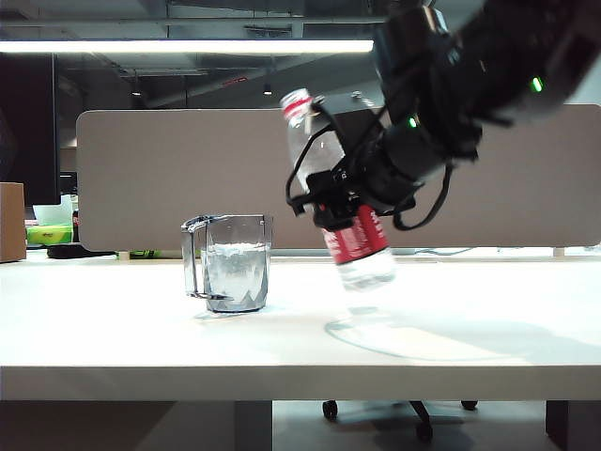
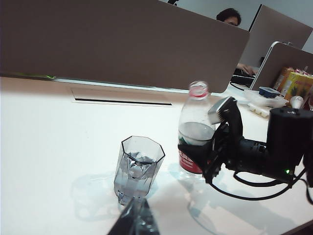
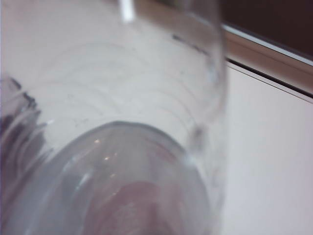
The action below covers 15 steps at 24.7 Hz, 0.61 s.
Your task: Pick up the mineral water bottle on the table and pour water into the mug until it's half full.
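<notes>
The mineral water bottle point(image 1: 315, 146) is tilted, its red-ringed neck leaning left toward the mug point(image 1: 235, 263), and its base seems lifted just off the table point(image 1: 470, 329). My right gripper point(image 1: 343, 202) is shut on the bottle's middle, at the top of the red label. The mug stands upright to the bottle's left, with water point(image 1: 235, 274) filling its lower part. The left wrist view shows the mug point(image 2: 138, 166), the bottle point(image 2: 195, 122) and the right gripper point(image 2: 215, 147) beside it. My left gripper point(image 2: 137, 220) is held up, well away from the mug, its fingers together. In the right wrist view the bottle point(image 3: 122, 147) fills the left two-thirds of the frame.
A grey partition point(image 1: 169, 178) runs along the table's far edge, with a cable slot point(image 2: 122, 101) in front of it. A cardboard box point(image 1: 11, 221) and green items point(image 1: 49, 234) sit at the far left. A person point(image 2: 229, 16) sits behind the partition.
</notes>
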Each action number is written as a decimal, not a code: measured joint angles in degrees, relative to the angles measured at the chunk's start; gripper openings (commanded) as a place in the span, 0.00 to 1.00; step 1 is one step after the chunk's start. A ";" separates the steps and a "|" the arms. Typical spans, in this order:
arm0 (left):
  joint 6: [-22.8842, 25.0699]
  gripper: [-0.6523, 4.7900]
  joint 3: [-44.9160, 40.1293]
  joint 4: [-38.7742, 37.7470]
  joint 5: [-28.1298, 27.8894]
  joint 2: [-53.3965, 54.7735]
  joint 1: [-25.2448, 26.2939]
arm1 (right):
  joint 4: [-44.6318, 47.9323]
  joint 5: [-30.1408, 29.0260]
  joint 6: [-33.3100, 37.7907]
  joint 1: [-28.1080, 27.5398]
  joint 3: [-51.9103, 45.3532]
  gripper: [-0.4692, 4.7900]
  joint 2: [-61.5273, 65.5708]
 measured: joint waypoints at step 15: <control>0.00 0.11 0.00 -0.02 0.00 0.02 0.00 | 18.34 -11.39 12.96 -2.60 -1.16 0.93 10.49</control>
